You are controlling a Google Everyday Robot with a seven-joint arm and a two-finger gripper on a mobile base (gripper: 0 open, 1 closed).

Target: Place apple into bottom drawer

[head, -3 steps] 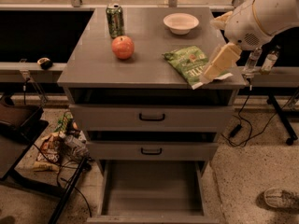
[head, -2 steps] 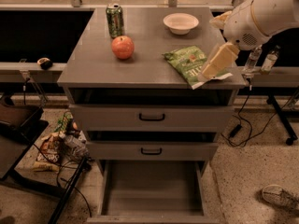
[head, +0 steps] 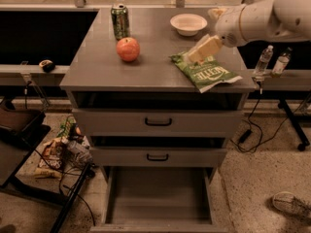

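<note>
The red-orange apple (head: 128, 49) sits on the grey cabinet top (head: 97, 67), left of centre, just in front of a green soda can (head: 120, 20). The bottom drawer (head: 158, 198) is pulled out at floor level, its flat grey floor bare. My gripper (head: 203, 50) hangs from the white arm (head: 262, 16) that reaches in from the upper right. It is above the far end of a green chip bag (head: 206, 72), well to the right of the apple.
A white bowl (head: 188, 24) stands at the back of the cabinet top. Two upper drawers with black handles (head: 158, 122) are slightly open. Cables and clutter (head: 63, 149) lie on the floor at the left. Two bottles (head: 265, 59) stand at the right; a shoe (head: 291, 204) at the lower right.
My gripper has moved left and a little back, from the cabinet's right edge to above the chip bag. The apple and the drawer have not moved.
</note>
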